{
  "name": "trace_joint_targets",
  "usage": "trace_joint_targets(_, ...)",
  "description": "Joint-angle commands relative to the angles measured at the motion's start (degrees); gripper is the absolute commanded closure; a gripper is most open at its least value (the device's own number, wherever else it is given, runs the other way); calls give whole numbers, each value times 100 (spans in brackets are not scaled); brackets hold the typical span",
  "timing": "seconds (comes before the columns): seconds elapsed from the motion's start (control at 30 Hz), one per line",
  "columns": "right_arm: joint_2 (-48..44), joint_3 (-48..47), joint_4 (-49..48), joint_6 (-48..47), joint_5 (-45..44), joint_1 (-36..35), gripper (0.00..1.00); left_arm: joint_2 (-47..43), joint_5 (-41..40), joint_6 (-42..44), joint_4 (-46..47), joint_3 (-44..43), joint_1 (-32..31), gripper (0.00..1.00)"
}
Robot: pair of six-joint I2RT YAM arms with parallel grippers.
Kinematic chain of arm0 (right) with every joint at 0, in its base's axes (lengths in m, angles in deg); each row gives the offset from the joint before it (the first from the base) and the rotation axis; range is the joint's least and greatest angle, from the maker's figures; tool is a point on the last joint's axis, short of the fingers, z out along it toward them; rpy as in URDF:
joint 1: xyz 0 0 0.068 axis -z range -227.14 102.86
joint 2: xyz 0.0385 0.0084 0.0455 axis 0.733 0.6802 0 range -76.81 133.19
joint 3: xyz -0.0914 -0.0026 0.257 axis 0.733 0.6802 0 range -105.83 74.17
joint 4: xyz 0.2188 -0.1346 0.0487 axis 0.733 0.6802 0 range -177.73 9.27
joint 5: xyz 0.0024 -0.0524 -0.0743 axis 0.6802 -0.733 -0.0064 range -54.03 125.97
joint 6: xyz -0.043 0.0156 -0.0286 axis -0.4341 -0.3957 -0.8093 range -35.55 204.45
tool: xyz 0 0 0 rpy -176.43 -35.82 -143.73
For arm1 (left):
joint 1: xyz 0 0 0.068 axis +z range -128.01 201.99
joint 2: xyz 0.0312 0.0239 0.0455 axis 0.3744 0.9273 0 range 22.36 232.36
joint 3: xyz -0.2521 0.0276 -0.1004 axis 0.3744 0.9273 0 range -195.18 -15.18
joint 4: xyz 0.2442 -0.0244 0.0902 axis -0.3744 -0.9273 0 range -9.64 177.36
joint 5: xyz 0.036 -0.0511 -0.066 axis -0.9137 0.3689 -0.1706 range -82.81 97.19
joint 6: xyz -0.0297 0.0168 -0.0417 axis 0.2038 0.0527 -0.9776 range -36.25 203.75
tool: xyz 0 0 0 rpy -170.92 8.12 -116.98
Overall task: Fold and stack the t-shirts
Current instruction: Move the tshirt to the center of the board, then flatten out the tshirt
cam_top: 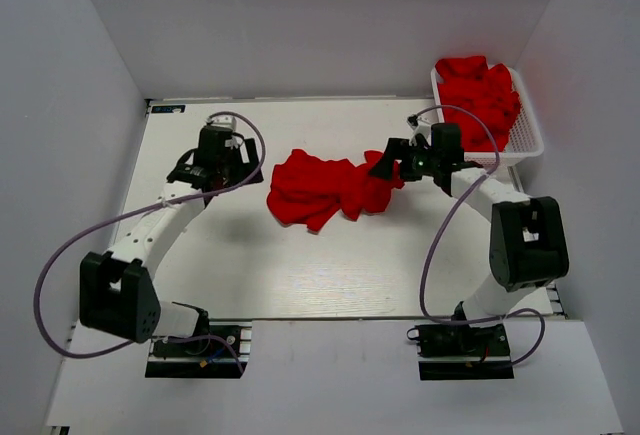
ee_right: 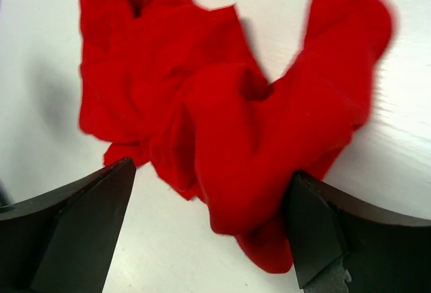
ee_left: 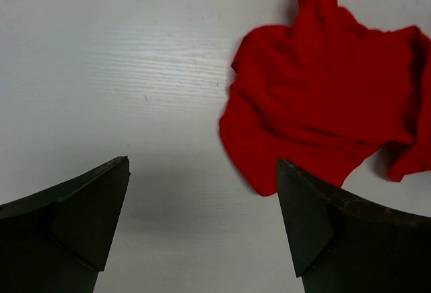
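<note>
Crumpled t-shirt [cam_top: 320, 187] mid-table; open tabletop [cam_top: 330, 275] around

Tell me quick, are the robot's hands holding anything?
Left gripper: open, holding nothing.
Right gripper: open, red t-shirt between its jaws, not pinched.

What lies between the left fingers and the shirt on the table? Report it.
Nothing but bare table: the left fingers hover open, short of the shirt, as the left wrist view shows.
</note>
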Motion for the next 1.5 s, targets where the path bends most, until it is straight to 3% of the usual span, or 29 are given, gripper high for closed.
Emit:
trace_joint_targets(0.0,-664,-271,69,-357,-1058,-24,10,350,825,17,29,168,-73,0)
trace_joint_targets(0.13,-1208,-201,638,-427,-2534,-33,10,772,1704,17,390,502,-135,0)
trace_joint_targets(0.2,-1253,-244,1219,-611,-2837,-77,10,992,2073,17,609,626,-283,0)
trace_joint_targets(0.37,-1411,-429,2020,-867,-3733,-472,10,1440,2085,140,663,486,-530,0)
trace_joint_targets(0.53,-1473,-526,2319,-982,-3463,-1016,10,1853,1952,193,663,319,-828,0)
trace_joint_targets(0.7,-1272,-307,1978,-780,-2461,-1378,10,2143,1900,245,716,318,-952,7)
trace_joint_targets(0.8,-1087,-192,1671,-630,-2118,-1658,10,2345,1900,193,777,196,-1005,16)
trace_joint_targets(0.9,-728,-270,1660,-507,-2309,-1860,10,2451,1838,193,830,134,-1057,32)
trace_joint_targets(0.93,-639,-306,1651,-516,-2345,-1914,10,2530,1760,123,830,81,-1058,39)
trace_joint_targets(0.97,-560,-315,1651,-507,-2380,-1984,10,2583,1689,122,830,81,-1058,53)
trace_joint_targets(1.03,-279,-446,1669,-472,-2564,-2098,10,2583,1602,61,830,10,-1058,63)
trace_joint_targets(1.17,108,-570,1555,-86,-3180,-2230,14,2583,1407,8,777,-104,-1058,96)
trace_joint_targets(1.2,161,-561,1424,19,-3259,-2257,16,2583,1355,8,777,-156,-1058,100)
trace_joint_targets(1.33,494,-526,1142,459,-4030,-2283,20,2364,1407,8,979,-157,-1058,100)
trace_joint_targets(1.43,583,-561,1071,845,-4305,-2275,38,2171,1407,78,1111,-95,-1058,100)
trace_joint_targets(1.47,575,-587,1054,907,-4532,-2274,63,2092,1407,139,1172,-43,-1058,100)
